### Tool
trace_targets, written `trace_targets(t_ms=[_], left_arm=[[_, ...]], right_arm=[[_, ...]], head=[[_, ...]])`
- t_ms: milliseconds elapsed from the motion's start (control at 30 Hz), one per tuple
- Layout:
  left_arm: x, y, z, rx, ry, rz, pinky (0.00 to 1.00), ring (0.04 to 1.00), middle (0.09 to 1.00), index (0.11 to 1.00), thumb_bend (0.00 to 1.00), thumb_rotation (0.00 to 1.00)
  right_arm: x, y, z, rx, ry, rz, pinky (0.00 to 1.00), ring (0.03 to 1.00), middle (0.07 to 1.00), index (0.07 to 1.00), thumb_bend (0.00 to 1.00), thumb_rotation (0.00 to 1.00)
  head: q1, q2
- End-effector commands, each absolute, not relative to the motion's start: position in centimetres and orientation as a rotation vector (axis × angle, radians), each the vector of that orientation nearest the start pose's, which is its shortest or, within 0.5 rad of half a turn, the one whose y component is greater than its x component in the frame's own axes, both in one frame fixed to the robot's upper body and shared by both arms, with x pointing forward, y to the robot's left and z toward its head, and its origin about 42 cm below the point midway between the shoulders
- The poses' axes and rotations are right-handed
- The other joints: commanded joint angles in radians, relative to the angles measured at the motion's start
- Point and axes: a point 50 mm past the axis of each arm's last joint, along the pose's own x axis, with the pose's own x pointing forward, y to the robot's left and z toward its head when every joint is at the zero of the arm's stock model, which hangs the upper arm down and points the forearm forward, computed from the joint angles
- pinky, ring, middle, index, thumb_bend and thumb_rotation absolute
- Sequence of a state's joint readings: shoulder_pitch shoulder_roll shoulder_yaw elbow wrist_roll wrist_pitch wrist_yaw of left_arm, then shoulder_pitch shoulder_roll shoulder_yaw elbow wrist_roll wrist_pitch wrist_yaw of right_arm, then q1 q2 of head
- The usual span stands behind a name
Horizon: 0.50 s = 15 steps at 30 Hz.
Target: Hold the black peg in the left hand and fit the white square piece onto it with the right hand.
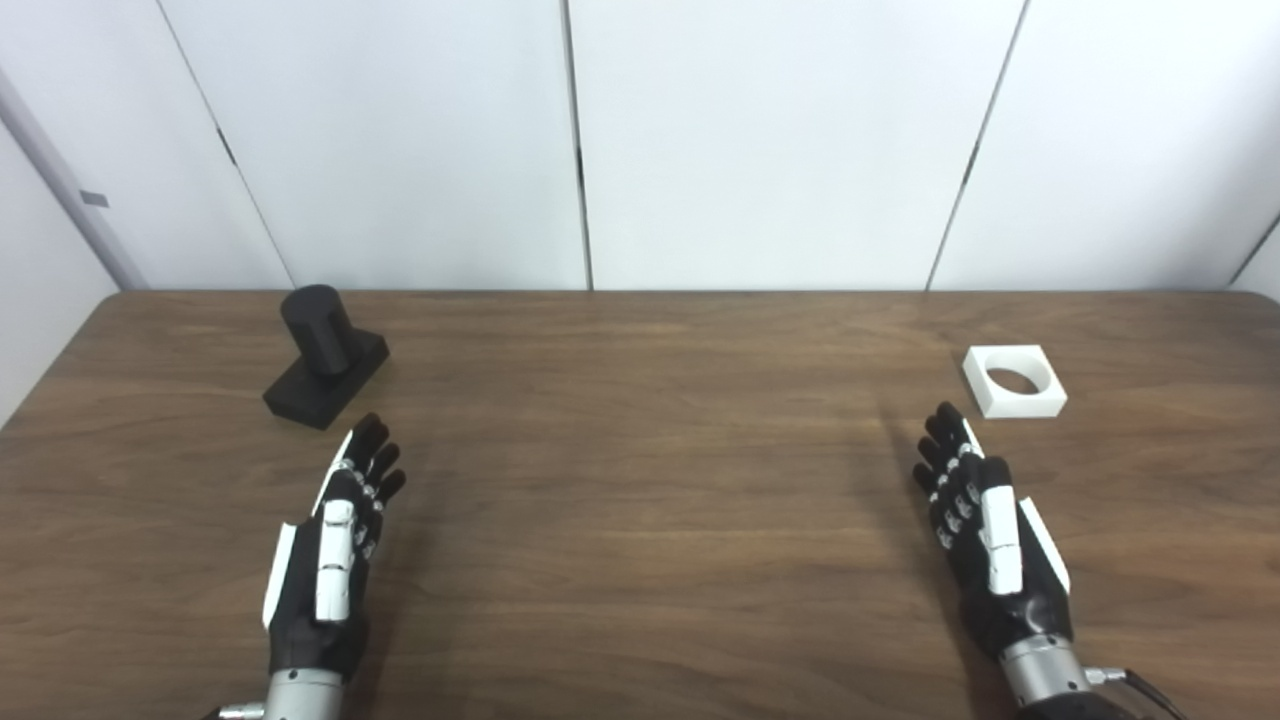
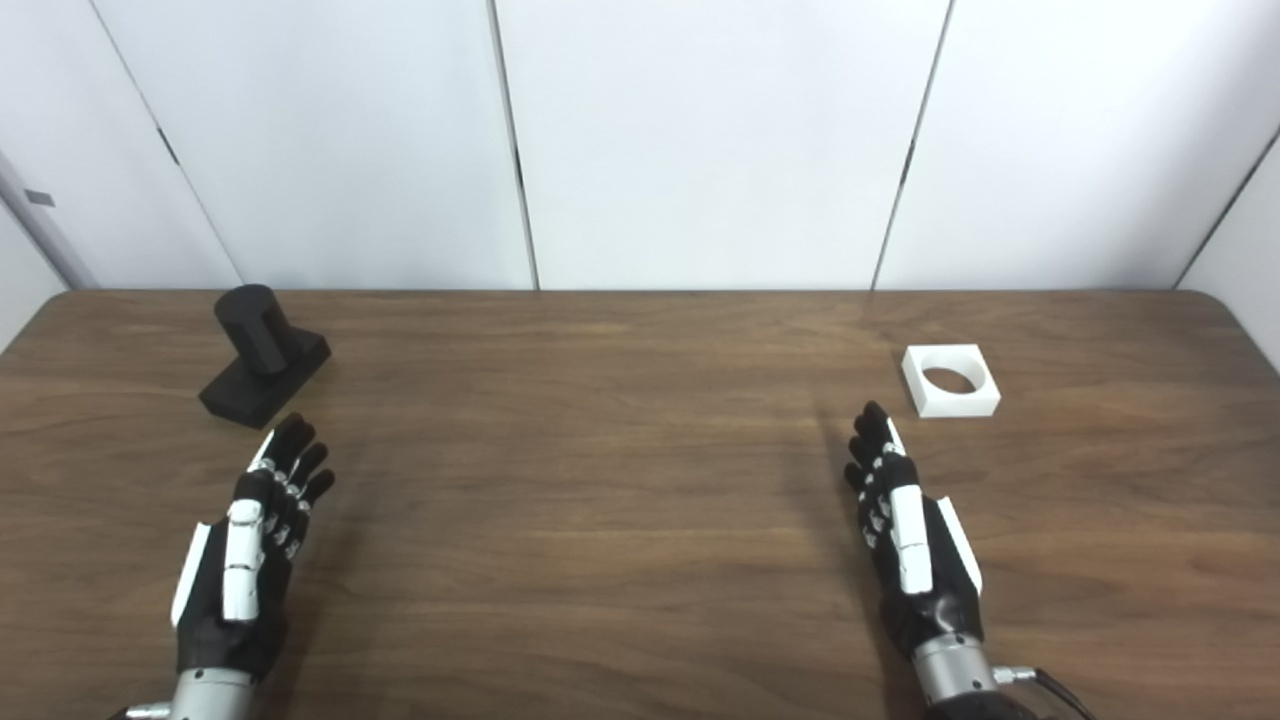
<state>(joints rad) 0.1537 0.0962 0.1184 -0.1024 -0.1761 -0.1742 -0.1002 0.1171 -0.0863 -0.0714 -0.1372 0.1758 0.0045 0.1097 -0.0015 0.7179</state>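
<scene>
Wooden table (image 1: pixel 640 520) fills the lower part of the frame; white wall panels (image 1: pixel 420 130) with dark vertical seams fill the upper part.

Black peg (image 1: pixel 322 335): upper left of the table, near the far edge. A round, upright cylinder stands on a flat rectangular black base. The base is turned at an angle to the table edge, one corner pointing toward the lower left. Nothing touches it.

White square piece (image 1: pixel 1013 381): right side of the frame, at about the same height as the peg. It lies flat on the table, its round hole facing up, with the wood showing through the hole. Nothing touches it.

Left hand (image 1: pixel 335 545): lower left of the frame, arm entering from the bottom edge. Fingers are extended and slightly spread, pointing toward the top of the frame, edge-on to the camera. It holds nothing. Its fingertips (image 1: pixel 372 432) are just below the near corner of the peg's base, apart from it.

Right hand (image 1: pixel 985 535): lower right of the frame, arm entering from the bottom edge. Fingers are likewise extended and apart, holding nothing. The fingertips point toward the white piece and stop just short of its lower-left corner, no contact.

The two hands are well apart, with bare table between them.
</scene>
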Motion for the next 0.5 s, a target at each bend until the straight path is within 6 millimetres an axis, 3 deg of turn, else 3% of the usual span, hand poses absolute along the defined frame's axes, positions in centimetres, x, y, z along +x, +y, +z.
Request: trace_targets(t_ms=[0,467], left_arm=[[20.93,27.63,7.99,-0.062,-0.073,0.071,0.93,0.954,0.965,0.95,0.55,0.97],[20.99,27.7,7.88,-0.061,-0.075,0.073,0.92,0.954,0.965,0.946,0.55,0.95]], right_arm=[[23.36,-25.99,10.11,0.085,-0.01,0.009,1.0,1.0,1.0,1.0,0.62,1.0],[23.38,-25.89,10.16,0.088,-0.008,0.011,1.0,1.0,1.0,1.0,0.62,1.0]], head=[[0.001,0.002],[-0.002,-0.001]])
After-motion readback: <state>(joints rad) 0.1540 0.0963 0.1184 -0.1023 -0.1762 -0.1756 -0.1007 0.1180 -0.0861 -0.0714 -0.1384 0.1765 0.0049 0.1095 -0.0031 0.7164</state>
